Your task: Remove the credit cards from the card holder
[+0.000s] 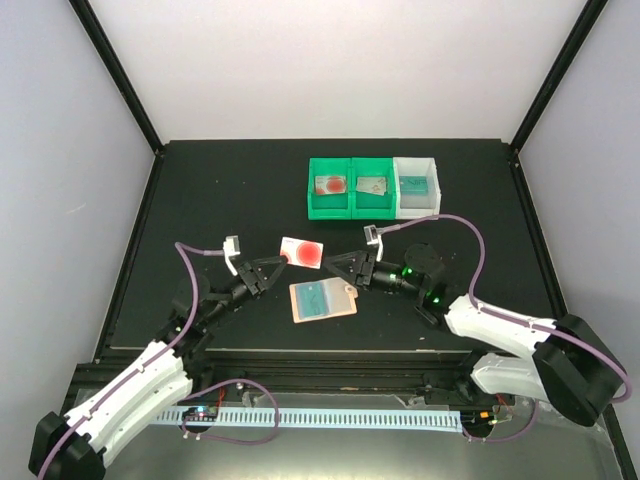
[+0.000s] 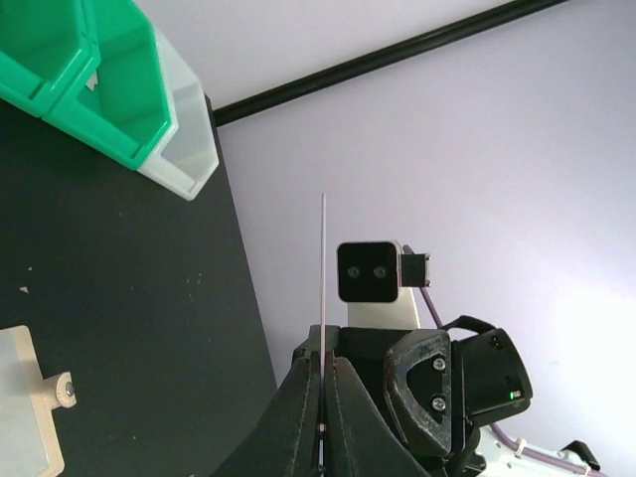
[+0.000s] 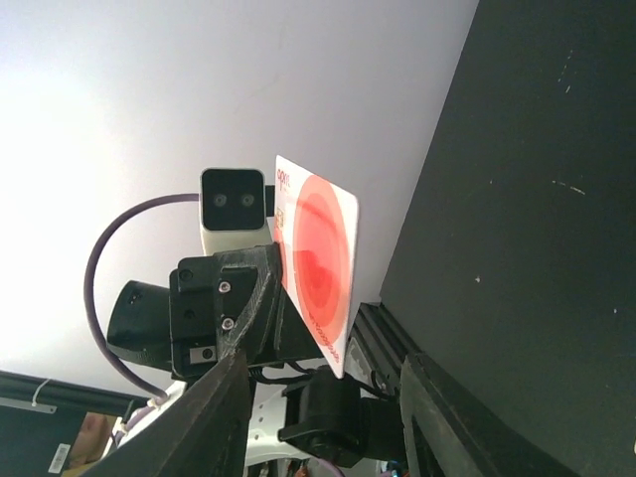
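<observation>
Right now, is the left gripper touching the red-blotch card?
Touching. The left wrist view shows the left gripper shut on the red-blotch card, edge-on between its fingers.

A green bin [image 1: 328,207], a second green bin [image 1: 372,205] and a white bin [image 1: 418,206] stand touching in a row, far and right of centre on the black counter [image 1: 220,200]. Pale walls [image 1: 300,70] and black frame posts [image 1: 115,70] rise behind it.

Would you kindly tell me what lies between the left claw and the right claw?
A red-blotched credit card, pinched in the left claw, its far end at the open right claw. The top view shows this best.
</observation>
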{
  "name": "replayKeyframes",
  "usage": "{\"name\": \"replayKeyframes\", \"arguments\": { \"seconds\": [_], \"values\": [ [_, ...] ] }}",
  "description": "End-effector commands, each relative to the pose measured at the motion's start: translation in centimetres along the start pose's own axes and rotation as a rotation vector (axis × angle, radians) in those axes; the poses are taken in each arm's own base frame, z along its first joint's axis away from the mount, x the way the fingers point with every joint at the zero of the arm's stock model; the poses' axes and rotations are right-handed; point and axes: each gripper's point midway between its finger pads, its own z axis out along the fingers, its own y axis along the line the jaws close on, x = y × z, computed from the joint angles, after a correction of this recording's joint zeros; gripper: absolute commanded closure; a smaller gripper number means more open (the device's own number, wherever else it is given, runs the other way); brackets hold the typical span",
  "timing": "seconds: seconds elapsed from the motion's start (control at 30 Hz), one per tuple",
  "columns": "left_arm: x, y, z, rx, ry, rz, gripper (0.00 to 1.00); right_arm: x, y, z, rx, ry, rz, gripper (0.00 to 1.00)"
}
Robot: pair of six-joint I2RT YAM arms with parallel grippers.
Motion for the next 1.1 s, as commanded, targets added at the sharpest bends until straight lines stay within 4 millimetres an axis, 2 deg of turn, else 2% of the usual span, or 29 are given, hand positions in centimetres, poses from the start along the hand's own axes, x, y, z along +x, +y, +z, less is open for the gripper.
{"name": "replayKeyframes", "arguments": {
  "seconds": [0.0, 0.13, 0.3, 0.53, 0.73, 1.0, 1.07],
  "values": [
    [-1.2, -1.2, -0.4, 0.062, -0.074, -0.023, 0.98, -1.2, 2.1, 0.8, -0.052, -0.039, -0.027, 0.56],
    [-1.2, -1.0, -0.6, 0.088, -0.09, -0.052, 0.98, -1.4, 1.9, 1.4, -0.041, -0.039, -0.018, 0.58],
    [-1.4, -1.4, -0.8, 0.115, -0.103, -0.065, 0.98, -1.4, 1.7, 2.0, -0.032, -0.046, -0.002, 0.66],
    [-1.6, -1.5, -1.1, 0.122, -0.122, -0.071, 0.98, -0.9, 1.8, 2.9, -0.031, -0.041, 0.005, 0.67],
    [-1.5, -1.6, -1.3, 0.13, -0.123, -0.074, 0.99, -1.0, 2.0, 3.2, -0.041, -0.04, 0.006, 0.76],
    [-1.4, -1.2, -1.4, 0.127, -0.122, -0.081, 0.98, -0.8, 2.7, 3.9, -0.053, -0.025, 0.001, 0.83],
    [-1.4, -1.3, -1.4, 0.13, -0.121, -0.08, 0.98, -0.7, 2.9, 4.1, -0.062, -0.022, 0.0, 0.88]
  ]
}}
